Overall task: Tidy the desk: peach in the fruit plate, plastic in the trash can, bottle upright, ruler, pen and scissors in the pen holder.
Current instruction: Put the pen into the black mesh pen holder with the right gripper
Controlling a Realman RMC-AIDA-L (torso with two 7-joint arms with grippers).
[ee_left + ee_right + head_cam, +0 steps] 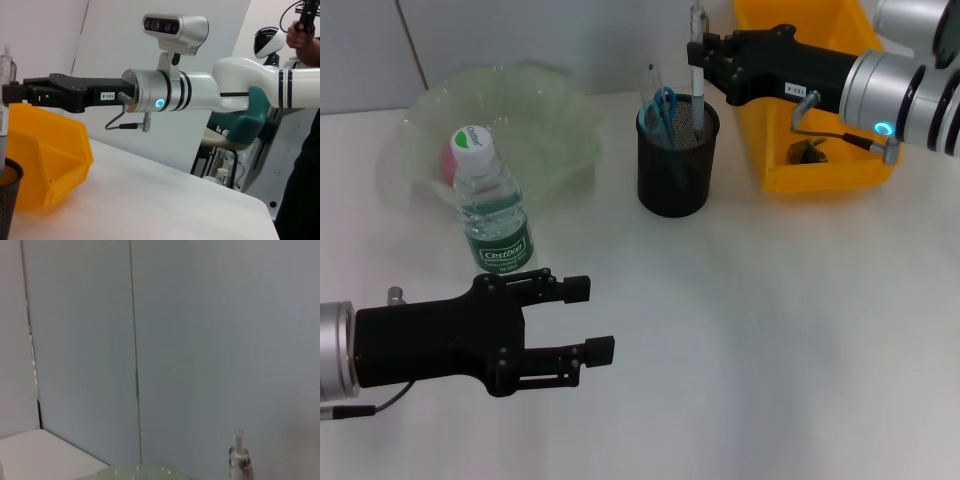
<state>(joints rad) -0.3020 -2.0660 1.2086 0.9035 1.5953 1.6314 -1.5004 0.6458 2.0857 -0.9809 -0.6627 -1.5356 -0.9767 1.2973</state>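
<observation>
The clear bottle [492,205] with a white-green cap stands upright in front of the green translucent fruit plate [545,120]. The pink peach [453,160] lies in that plate, mostly hidden behind the bottle. Blue-handled scissors [663,104] and a clear ruler [650,80] stand in the black mesh pen holder [677,170]. My right gripper [698,52] is shut on the upper part of the pen [697,95], whose lower end is inside the holder. My left gripper [596,320] hovers open and empty at the near left, in front of the bottle.
The yellow trash can [770,165] stands right of the pen holder, under my right arm, with a small dark crumpled piece [810,152] inside. The left wrist view shows the right arm [165,95] over the yellow bin [50,150].
</observation>
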